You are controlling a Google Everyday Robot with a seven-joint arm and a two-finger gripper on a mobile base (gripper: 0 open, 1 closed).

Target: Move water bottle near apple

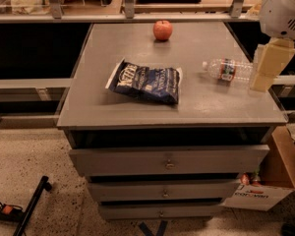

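Note:
The water bottle lies on its side at the right of the grey cabinet top, white cap pointing left. The apple stands at the far middle of the top, well apart from the bottle. My gripper, cream-coloured under a white arm housing, hangs at the right edge of the top, over the bottle's right end and hiding it. It holds nothing that I can see.
A blue chip bag lies in the middle of the top, between the front edge and the apple. Drawers sit below. A cardboard box stands on the floor at the right, a black pole at the left. A shelf rail runs behind.

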